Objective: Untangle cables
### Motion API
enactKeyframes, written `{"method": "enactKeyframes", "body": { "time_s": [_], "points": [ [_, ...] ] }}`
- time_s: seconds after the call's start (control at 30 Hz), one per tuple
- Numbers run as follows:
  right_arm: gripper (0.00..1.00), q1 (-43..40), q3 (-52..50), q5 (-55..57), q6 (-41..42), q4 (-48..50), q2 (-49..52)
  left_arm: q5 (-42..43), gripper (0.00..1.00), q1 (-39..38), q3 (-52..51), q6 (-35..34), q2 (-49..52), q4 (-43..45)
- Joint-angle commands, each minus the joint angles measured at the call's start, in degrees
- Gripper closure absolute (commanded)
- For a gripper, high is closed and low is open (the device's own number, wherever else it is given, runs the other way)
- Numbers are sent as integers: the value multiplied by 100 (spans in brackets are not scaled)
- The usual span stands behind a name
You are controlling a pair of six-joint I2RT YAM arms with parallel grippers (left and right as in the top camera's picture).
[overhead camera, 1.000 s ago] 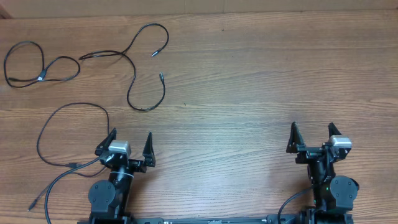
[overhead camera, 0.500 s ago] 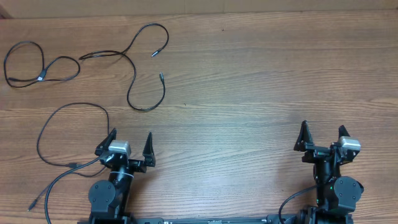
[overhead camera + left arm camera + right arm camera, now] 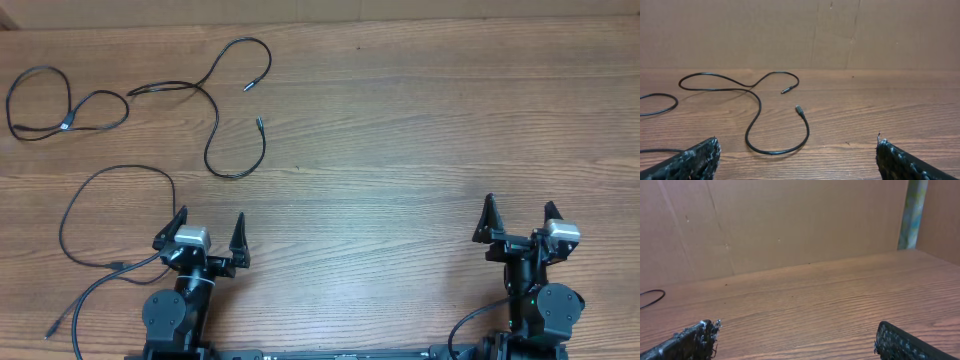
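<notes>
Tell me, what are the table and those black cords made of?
Table: seemingly wood or wood-look laminate, matte, with clear grain lines. Cables: thin black cords, probably plastic- or rubber-sheathed, since they lie in soft loops. Plug ends: silvery, likely metal.

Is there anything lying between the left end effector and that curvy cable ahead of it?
Nothing visible: only bare wooden table lies between the open left end effector and the curvy cable.
</notes>
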Motion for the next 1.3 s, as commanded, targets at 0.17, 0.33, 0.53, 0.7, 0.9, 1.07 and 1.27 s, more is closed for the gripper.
{"method": "enactKeyframes", "body": {
  "time_s": [0.17,0.33,0.53,0.7,0.9,1.07,1.27],
  "points": [
    [0,11,-66,-7,24,35,-55,2,1,546,-42,127,-63,13],
    [0,11,-66,-7,24,35,-55,2,1,612,-42,127,-63,17],
    [0,13,-66,-7,24,35,-55,2,0,612,-42,127,-63,15],
    [0,37,-66,-7,26,35,-55,2,1,605,-42,127,-63,17],
    [0,448,-66,-7,24,35,-55,2,0,601,-42,127,-63,17],
    [0,474,-66,-7,24,37,-55,2,0,601,-42,127,-63,17],
    [0,474,-66,-7,24,35,-55,2,1,601,-42,127,-63,20]
  ]
}}
